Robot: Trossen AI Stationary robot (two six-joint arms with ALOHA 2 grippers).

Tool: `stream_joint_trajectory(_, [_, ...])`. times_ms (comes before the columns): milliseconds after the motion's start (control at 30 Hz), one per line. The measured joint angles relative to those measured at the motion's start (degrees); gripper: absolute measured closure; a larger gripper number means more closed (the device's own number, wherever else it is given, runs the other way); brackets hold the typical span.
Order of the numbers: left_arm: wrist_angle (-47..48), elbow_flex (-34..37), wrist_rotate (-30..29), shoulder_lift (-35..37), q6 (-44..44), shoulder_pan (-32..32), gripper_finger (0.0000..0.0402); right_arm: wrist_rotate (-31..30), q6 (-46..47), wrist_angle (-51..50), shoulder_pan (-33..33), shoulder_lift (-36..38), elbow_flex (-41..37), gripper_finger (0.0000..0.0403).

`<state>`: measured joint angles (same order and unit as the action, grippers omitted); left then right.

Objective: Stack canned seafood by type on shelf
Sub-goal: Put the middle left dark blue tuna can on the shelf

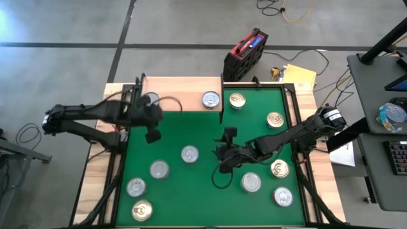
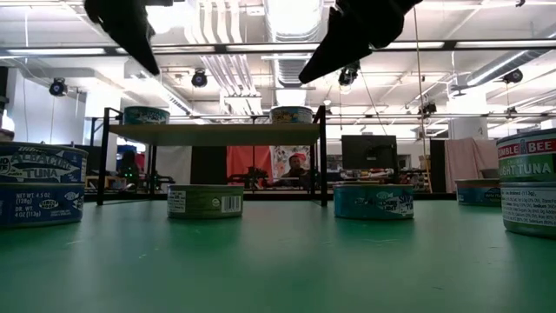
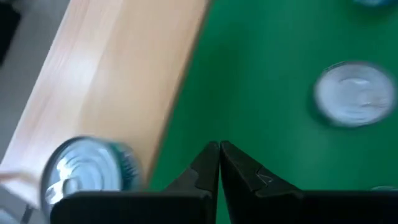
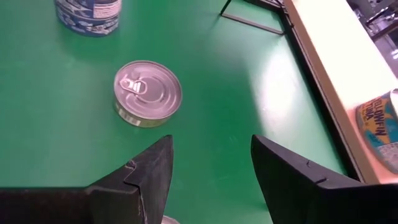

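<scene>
The shelf (image 1: 181,89), a light-wood board on black legs, stands at the mat's far left and carries two tins, one (image 1: 211,99) at its right end and one (image 1: 151,100) partly under my left arm. More canned seafood lies flat on the green mat (image 1: 203,127), silver tops (image 1: 189,154) and gold tops (image 1: 237,100). My left gripper (image 1: 152,135) hangs shut above the mat just in front of the shelf (image 3: 124,74), near its left tin (image 3: 87,171). My right gripper (image 1: 224,151) hovers open at mid-mat, a silver tin (image 4: 148,92) ahead of its fingers (image 4: 158,168).
Tins are scattered over the mat's near left (image 1: 136,187) and near right (image 1: 283,196). A cable loops below my right gripper (image 1: 219,181). A red and black case (image 1: 245,54) sits beyond the table's far edge. Bare mat lies between the shelf and the middle tins.
</scene>
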<state>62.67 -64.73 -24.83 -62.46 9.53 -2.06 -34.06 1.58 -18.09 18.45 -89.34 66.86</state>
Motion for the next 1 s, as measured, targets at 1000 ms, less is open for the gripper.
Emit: stream_joint_trajectory(1000, [-8.0,5.2,-16.9,-21.7,27.9,-32.8,0.0401,0.2,10.4,15.0,2.8,-0.3,-9.8,0.0197])
